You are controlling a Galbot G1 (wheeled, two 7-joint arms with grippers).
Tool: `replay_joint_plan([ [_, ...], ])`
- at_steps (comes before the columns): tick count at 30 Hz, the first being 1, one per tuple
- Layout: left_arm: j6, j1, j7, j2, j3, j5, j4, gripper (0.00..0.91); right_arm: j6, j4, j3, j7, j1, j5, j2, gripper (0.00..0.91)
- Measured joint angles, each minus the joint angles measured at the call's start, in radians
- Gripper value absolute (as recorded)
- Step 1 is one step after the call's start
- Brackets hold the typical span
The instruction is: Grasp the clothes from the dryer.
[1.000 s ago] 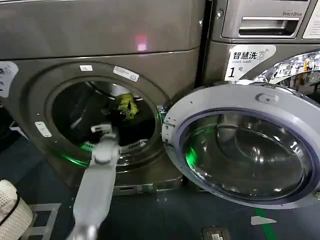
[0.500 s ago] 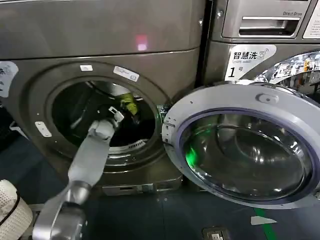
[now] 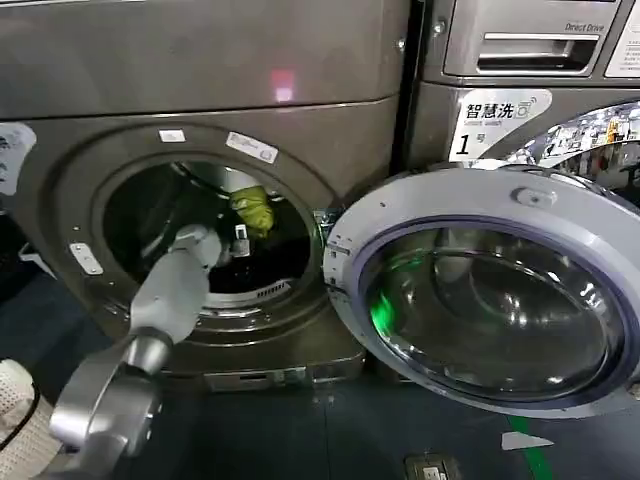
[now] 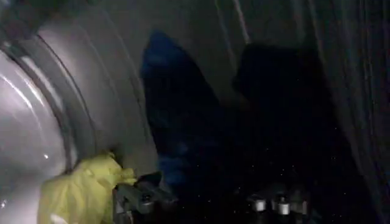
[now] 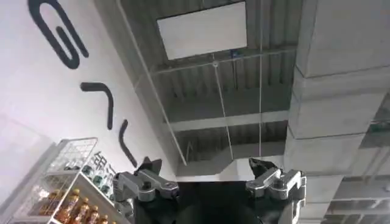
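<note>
Left gripper [image 3: 238, 243] inside the dryer [image 3: 200, 100] drum — jaws spread, holding nothing. Yellow-green lump [image 3: 252, 208] sits just above and beside one fingertip; dark garment [image 4: 183, 122] lies deeper. Right gripper [image 5: 210, 182] parked away, open and empty.

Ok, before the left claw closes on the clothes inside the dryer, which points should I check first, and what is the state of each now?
1. Dryer door swung open: ok.
2. Left claw inside the drum: ok.
3. Left claw fingers apart: ok.
4. Yellow-green cloth between the fingers: not ok, it lies beside one finger.
5. Dark garment ahead of the claw: ok.
6. Right claw away from the dryer, pointing at the ceiling: ok.
</note>
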Motion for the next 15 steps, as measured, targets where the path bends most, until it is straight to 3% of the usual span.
replay_joint_plan([
  [5, 0.040, -0.015, -0.010, -0.013, 0.043, 0.006, 0.042, 0.907, 0.005, 0.000, -0.009, -0.001, 0.008, -0.005, 0.002, 0.907],
  [6, 0.043, -0.015, -0.009, -0.014, 0.048, 0.006, 0.047, 0.762, 0.007, -0.001, -0.010, -0.001, 0.009, -0.006, 0.002, 0.907],
  [8, 0.049, -0.018, -0.005, -0.015, 0.056, 0.008, 0.056, 0.216, 0.009, -0.002, -0.011, -0.001, 0.011, -0.009, 0.002, 0.907],
  [11, 0.055, -0.023, 0.007, -0.019, 0.069, 0.010, 0.069, 0.068, 0.011, -0.003, -0.012, -0.001, 0.011, -0.011, 0.002, 0.907],
  [15, 0.059, -0.022, 0.009, -0.023, 0.068, 0.010, 0.073, 0.000, 0.012, -0.003, -0.011, -0.002, 0.011, -0.013, 0.005, 0.907],
])
